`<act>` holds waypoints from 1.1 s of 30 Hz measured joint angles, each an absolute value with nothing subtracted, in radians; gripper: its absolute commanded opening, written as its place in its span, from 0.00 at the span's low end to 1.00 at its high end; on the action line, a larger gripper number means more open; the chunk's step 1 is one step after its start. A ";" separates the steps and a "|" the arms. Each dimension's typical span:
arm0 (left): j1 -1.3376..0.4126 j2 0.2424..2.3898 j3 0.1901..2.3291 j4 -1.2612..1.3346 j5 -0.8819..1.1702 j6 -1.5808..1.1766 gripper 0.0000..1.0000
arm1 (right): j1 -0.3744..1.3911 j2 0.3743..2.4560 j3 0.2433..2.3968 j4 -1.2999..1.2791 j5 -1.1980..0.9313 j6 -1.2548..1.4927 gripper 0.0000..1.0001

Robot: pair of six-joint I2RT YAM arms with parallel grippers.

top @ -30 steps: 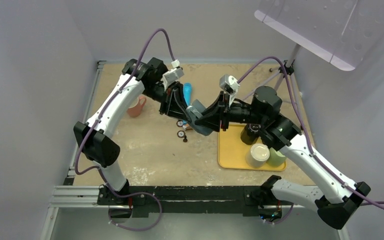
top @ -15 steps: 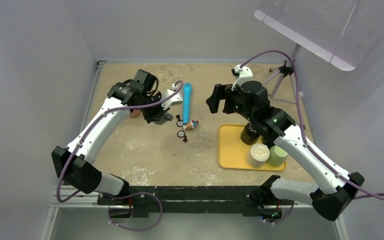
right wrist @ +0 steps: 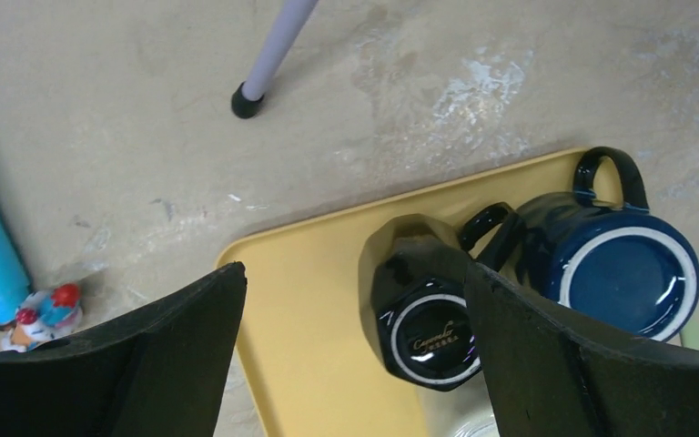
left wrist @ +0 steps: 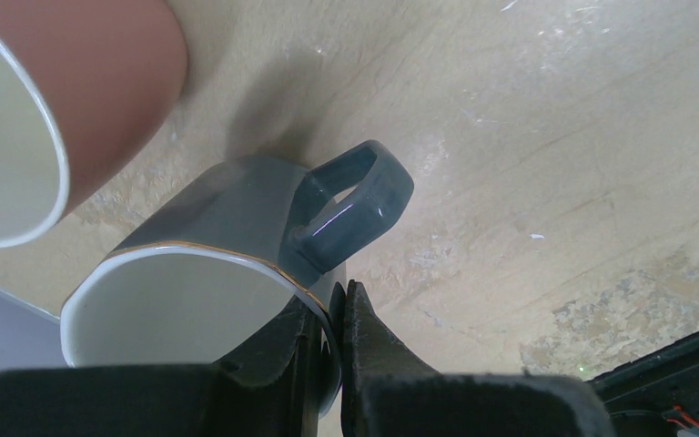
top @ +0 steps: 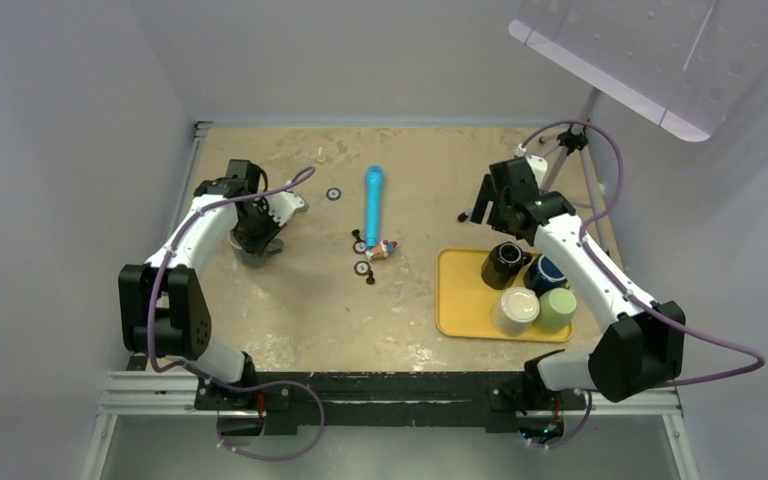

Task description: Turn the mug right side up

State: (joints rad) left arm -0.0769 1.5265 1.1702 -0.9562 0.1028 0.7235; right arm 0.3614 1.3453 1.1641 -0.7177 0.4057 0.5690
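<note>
The grey mug (left wrist: pixel 227 209) stands mouth up at the left of the table, its white inside facing the wrist camera and its handle (left wrist: pixel 350 205) pointing away. My left gripper (left wrist: pixel 332 296) is shut on the mug's rim, one finger inside and one outside. In the top view this mug (top: pixel 257 252) sits under the left gripper (top: pixel 260 235). My right gripper (right wrist: pixel 353 273) hangs open and empty above the yellow tray (right wrist: pixel 309 337); from above, the right gripper (top: pixel 480 205) is at the back right.
A pink mug (left wrist: pixel 82 73) lies right beside the grey one. The tray (top: pixel 460 310) carries upside-down black (top: pixel 503 265), dark blue (top: pixel 545 272), cream (top: pixel 515 310) and green (top: pixel 555 310) mugs. A blue cylinder (top: pixel 372 200), a small toy (top: pixel 385 248) and a tripod leg (right wrist: pixel 268 55) are mid-table.
Both grippers held the grey mug in mid-air at the centre. The right one let go, opened and drew back to the right. The left arm carried the mug leftward and down.
</note>
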 measured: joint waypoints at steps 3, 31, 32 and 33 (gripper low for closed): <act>-0.043 1.548 1.163 -0.923 0.108 0.728 0.00 | 0.313 1.354 1.153 -0.711 0.406 0.568 0.93; 0.063 1.423 1.216 -0.916 0.286 0.720 0.62 | 0.479 1.484 1.072 -0.654 0.101 0.490 0.90; 0.063 1.420 1.217 -0.922 0.291 0.719 0.63 | 0.491 1.478 1.080 -0.666 0.086 0.489 0.92; 0.063 1.417 1.219 -0.931 0.295 0.719 0.63 | 0.495 1.469 1.091 -0.677 0.087 0.489 0.93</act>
State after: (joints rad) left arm 0.0631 1.4166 1.2194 -0.9310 0.2955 0.7189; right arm 0.4950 1.4689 1.0908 -0.6773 0.0872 0.4889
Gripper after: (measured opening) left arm 0.622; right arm 0.881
